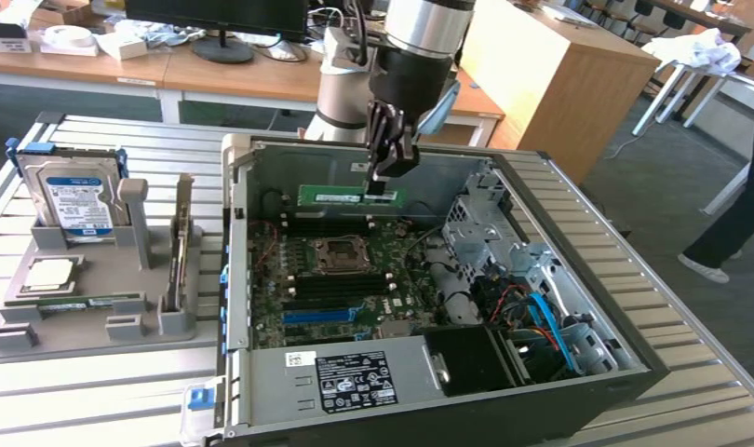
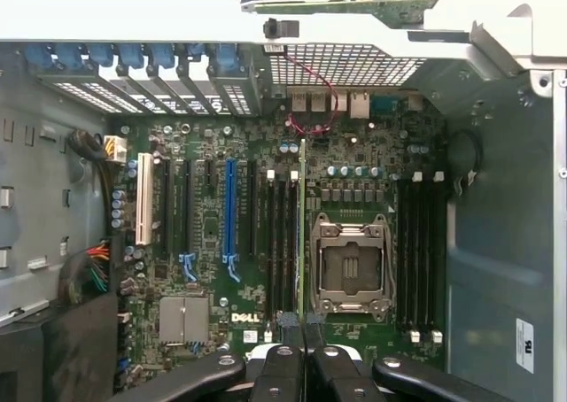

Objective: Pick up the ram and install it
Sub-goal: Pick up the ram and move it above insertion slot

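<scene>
One ram (image 1: 333, 196) clamped in tool (image 1: 380, 189), edge-down, over motherboard (image 1: 340, 279)

Soft, even room light fills the exterior view, and the slatted table (image 1: 91, 391) comes out pale and bright. The inside of the case (image 1: 638, 363) is dimmer. Its floor below the jaws lies in soft shadow, and the deepest dark is in the corner farthest from them. The gripper (image 1: 380, 191) is a dark shape against the grey wall, while the ram (image 1: 340, 197) in the jaws catches light on its green face. In the wrist view, the case wall (image 2: 115, 8) far beyond the jaws is washed out to near white. The motherboard (image 2: 354, 163) under them is evenly lit. Small glints sit on the black fingers (image 2: 282, 375).
</scene>
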Robot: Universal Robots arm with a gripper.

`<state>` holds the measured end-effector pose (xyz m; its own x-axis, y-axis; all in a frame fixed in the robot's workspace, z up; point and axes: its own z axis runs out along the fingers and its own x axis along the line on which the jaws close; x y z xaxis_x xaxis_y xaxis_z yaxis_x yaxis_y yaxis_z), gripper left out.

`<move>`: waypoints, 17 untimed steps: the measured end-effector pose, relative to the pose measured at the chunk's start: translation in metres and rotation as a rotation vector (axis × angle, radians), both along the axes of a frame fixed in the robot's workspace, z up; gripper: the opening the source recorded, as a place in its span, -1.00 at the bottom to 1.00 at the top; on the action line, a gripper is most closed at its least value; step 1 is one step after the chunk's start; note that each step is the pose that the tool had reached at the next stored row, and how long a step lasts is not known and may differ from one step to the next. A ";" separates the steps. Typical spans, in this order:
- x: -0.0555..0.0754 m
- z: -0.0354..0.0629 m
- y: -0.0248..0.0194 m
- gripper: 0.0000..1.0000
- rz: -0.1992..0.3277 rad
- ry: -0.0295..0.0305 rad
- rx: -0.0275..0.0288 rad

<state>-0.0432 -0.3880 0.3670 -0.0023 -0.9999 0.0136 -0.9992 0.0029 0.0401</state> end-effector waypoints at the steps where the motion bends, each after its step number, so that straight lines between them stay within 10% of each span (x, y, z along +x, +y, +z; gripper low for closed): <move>1: 0.000 -0.0010 0.0000 -0.76 0.000 0.0000 0.0001; 17: 0.000 -0.0152 0.0000 -0.76 0.000 0.0000 0.0001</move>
<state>-0.0432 -0.3880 0.3518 -0.0023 -0.9999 0.0135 -0.9992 0.0029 0.0401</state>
